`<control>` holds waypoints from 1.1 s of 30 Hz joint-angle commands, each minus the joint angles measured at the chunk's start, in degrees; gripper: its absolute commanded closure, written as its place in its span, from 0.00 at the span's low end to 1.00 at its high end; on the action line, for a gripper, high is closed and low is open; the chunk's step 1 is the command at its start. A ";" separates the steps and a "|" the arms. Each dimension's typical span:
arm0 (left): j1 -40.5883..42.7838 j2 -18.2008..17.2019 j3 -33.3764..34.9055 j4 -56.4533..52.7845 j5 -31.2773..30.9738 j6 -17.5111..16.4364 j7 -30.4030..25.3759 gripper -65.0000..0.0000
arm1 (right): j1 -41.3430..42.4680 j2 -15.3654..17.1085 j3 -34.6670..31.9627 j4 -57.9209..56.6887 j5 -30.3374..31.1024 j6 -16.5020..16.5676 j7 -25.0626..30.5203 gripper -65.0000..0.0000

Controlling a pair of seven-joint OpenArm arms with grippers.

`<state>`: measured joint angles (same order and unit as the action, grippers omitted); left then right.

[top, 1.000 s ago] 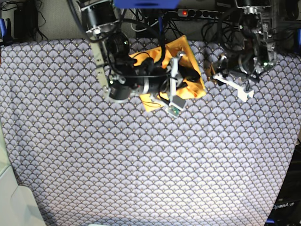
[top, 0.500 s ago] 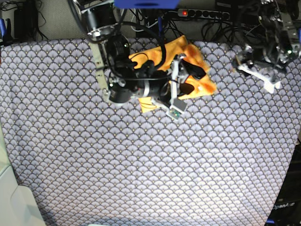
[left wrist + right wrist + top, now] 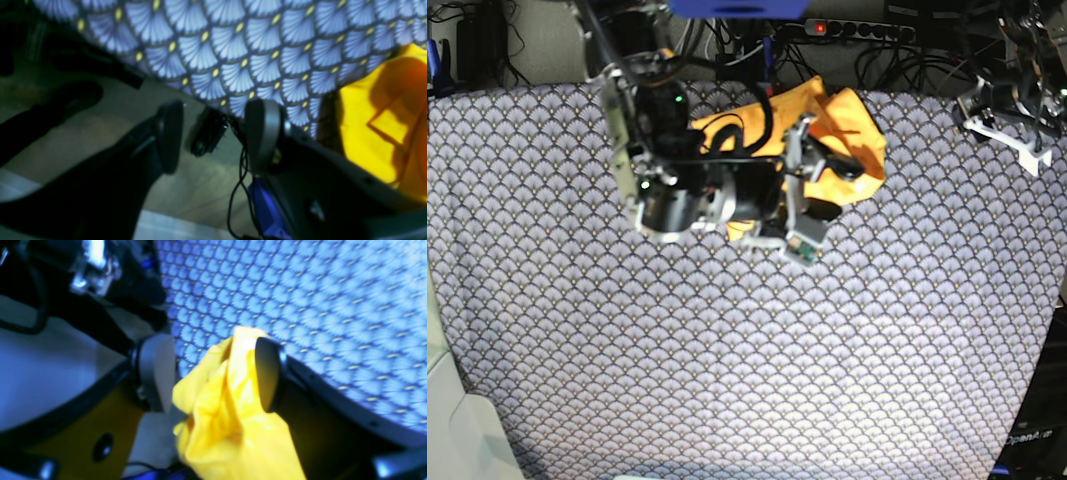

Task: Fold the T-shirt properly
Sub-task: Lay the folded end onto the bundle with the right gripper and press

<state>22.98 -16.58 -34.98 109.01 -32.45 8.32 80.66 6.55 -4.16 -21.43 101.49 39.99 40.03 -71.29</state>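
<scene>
**Yellow-orange, and only just let go of**

Looking at the right claw (image 3: 211, 373): clamped down a few seconds ago, spread wide now; nothing squeezed any more, just a wad of T-shirt (image 3: 227, 413) slumped between the pads and leaning on one of them; from the base view, lying crumpled right under and just beyond that claw, on the scale-patterned cloth (image 3: 727, 350); looser and puffier than the flatter packet of a few seconds ago.

Different story over at the left claw (image 3: 217, 136): pulled well away from the shirt within those same few seconds; parked out by the cloth's far edge, spread apart too, gripping nothing.

Reads to me like a release at the end of a fold, or a botched one; hard to call it properly folded with that many wrinkles; probably needs another grab and a smoothing pass.

As for containers: none anywhere near either claw, so nothing to report inside any.
</scene>
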 commanded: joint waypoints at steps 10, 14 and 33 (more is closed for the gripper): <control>-0.70 -2.01 -0.40 1.10 -0.04 -0.10 -0.66 0.53 | -1.93 6.76 0.29 -1.23 0.58 -0.03 7.07 0.96; -0.70 -1.93 -0.40 0.92 -0.04 -0.10 -0.66 0.53 | -4.22 7.02 0.29 -4.75 0.58 -0.03 9.70 0.97; -0.70 -5.53 -6.47 0.83 -0.39 -0.10 -0.66 0.53 | -4.74 10.45 -12.81 -1.93 0.76 -0.03 12.69 0.97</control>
<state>22.22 -20.84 -40.84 109.08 -32.67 8.14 80.40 1.21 5.93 -34.48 98.52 39.48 39.86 -59.59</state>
